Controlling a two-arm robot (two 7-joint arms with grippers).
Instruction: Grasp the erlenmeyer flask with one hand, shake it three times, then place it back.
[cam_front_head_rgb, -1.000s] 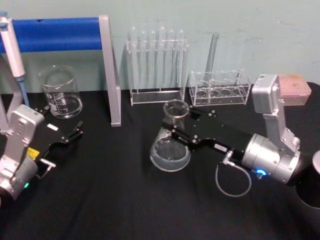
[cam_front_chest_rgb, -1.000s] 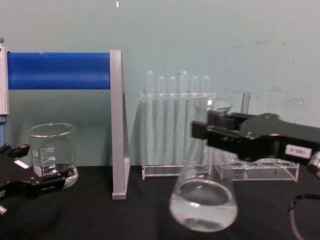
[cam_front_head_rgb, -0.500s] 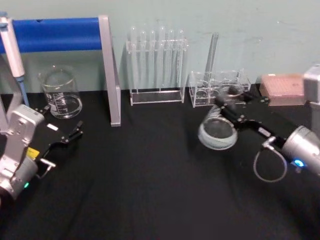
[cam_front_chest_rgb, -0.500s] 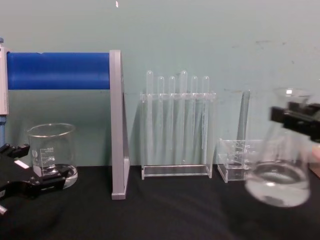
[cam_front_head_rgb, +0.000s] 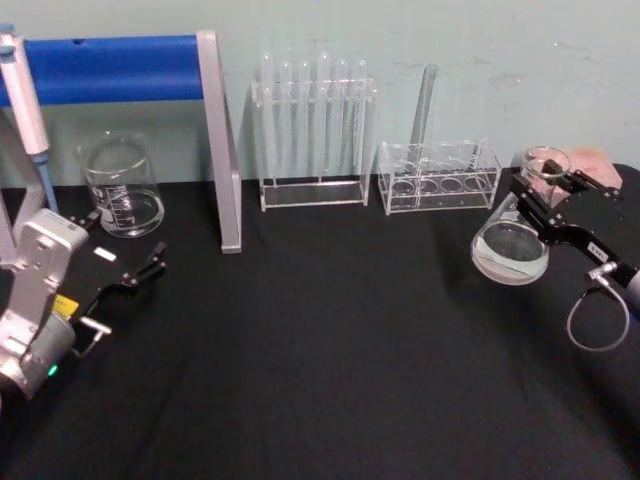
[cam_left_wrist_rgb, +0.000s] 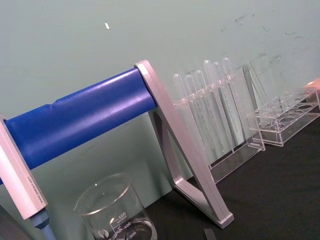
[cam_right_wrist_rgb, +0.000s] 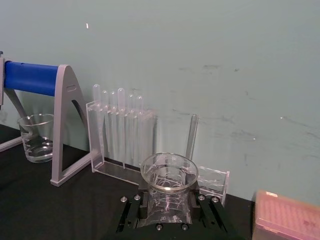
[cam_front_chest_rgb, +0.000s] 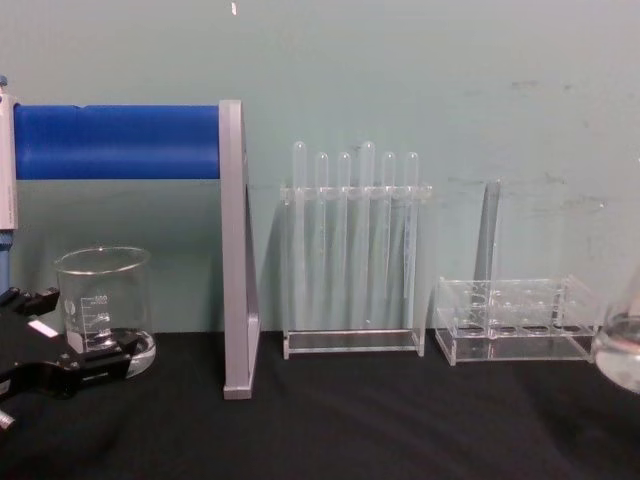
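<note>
glass erlenmeyer flask (cam_front_head_rgb: 510, 250), tilted, is clamped at its neck in my right gripper (cam_front_head_rgb: 545, 192), out at the right side of the black table (cam_front_head_rgb: 320, 380) just beside the low clear rack (cam_front_head_rgb: 440, 178), with some clear liquid in its wide base. my left gripper (cam_front_head_rgb: 150, 265) rests near the beaker (cam_front_head_rgb: 122, 190), fingers apart and empty.

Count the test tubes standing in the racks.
7. Six test tubes stand side by side in the tall clear rack at the back; one longer tube stands alone toward the left end of the low rack to its right. None looks hidden.
</note>
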